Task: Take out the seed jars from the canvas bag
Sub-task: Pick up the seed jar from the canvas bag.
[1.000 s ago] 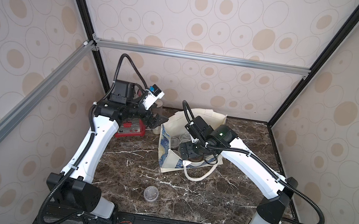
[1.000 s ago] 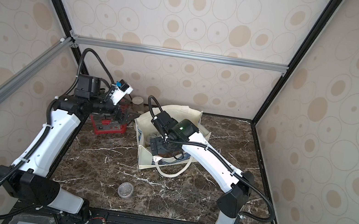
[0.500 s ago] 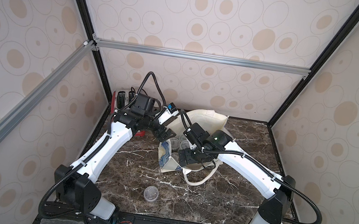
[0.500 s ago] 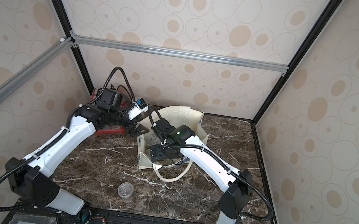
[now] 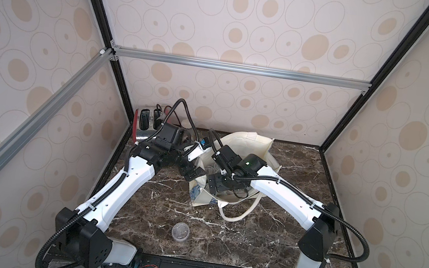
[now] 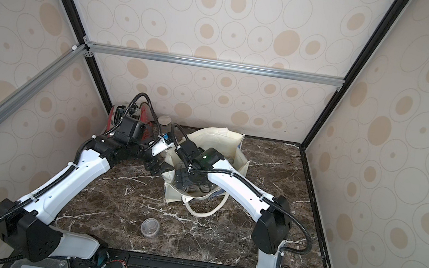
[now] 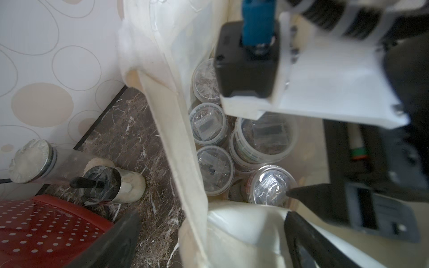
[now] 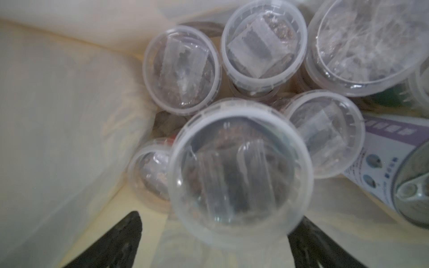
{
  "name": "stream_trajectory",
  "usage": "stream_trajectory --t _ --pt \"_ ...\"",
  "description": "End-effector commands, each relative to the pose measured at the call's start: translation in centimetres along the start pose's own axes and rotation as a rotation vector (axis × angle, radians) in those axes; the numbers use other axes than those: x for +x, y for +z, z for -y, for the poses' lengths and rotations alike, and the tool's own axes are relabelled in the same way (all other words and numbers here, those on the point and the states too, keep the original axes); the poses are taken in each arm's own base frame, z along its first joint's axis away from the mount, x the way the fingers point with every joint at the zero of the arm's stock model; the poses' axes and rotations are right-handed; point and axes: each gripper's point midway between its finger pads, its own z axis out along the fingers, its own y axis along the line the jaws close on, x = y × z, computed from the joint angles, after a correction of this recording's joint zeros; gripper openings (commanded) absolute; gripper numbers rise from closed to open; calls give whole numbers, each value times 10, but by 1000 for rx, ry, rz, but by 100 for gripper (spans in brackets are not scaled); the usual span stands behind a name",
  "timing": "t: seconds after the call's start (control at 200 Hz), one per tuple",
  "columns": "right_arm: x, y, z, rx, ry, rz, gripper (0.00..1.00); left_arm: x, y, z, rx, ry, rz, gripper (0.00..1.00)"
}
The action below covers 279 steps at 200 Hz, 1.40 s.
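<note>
Right wrist view: blurred seed jars (image 8: 241, 176) in canvas bag (image 8: 58, 116); left fingers (image 7: 111, 243) and right fingers (image 8: 116, 243) apart, cropped.

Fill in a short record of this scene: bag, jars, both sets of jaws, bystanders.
canvas bag: standing open on the table
seed jars: many lidded ones inside bag
jar outside: one, on table near front edge
left jaws: open, astride bag's wall
right jaws: open inside bag, flanking nearest lid
bystanders: red toaster, tall jar

Rt-wrist: nearest seed jar (image 8: 239, 176) blurred, can (image 8: 380, 150) cut off.
</note>
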Motion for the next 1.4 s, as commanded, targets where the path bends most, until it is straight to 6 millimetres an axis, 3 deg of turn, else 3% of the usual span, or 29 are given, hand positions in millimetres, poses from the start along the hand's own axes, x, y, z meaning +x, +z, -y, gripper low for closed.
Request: stream_trajectory --t 0.0,0.12,0.26,0.57,0.815,1.136,1.391 --pt "-21 6 5 62 16 71 100 13 -3 13 23 49 -49 98" --pt "-25 18 7 91 5 78 95 20 -4 19 37 65 -63 98" --pt "-31 16 11 105 27 97 87 22 -9 20 27 72 -72 98" --pt "-39 -8 18 35 47 173 74 25 -22 25 23 81 -88 98" --pt "-42 -26 21 -10 62 234 72 19 -34 21 -5 46 -71 98" --pt "-41 -78 28 -51 44 310 71 8 -43 11 -40 12 -38 98" --pt "-22 -147 68 -76 121 340 71 -12 -47 -5 -79 19 -11 98"
